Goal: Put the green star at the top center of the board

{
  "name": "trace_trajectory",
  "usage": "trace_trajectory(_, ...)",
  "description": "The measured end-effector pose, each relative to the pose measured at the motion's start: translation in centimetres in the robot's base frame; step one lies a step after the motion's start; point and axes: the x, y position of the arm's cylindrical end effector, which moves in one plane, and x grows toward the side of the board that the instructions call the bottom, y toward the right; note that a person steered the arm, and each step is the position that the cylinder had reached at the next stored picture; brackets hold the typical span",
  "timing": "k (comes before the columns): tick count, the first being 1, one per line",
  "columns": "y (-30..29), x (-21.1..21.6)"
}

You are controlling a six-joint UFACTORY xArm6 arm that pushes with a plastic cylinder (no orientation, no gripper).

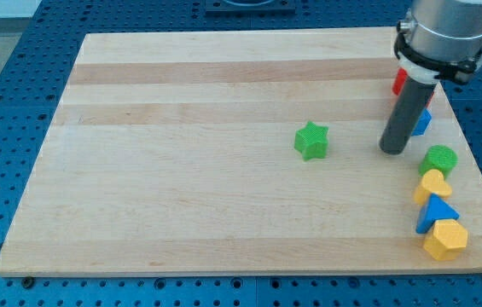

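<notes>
The green star [311, 140] lies on the wooden board [181, 170], right of the middle. My tip [391, 149] rests on the board to the star's right, about a block's width or two away, not touching it. The dark rod rises from the tip toward the view's top right, under the arm's grey wrist [444, 30].
Along the board's right edge lie a green round block [439, 159], a yellow block [433, 184], a blue triangular block [437, 212] and a yellow hexagonal block [445, 240]. A red block [400, 82] and a blue block [421, 122] sit partly hidden behind the rod.
</notes>
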Motion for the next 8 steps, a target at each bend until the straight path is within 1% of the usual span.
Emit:
trace_trajectory(1,-4.2,0.1)
trace_trajectory(3,-11.8,1.7)
trace_trajectory(5,-14.4,1.7)
trace_trajectory(6,-14.4,0.7)
trace_trajectory(8,-13.5,0.4)
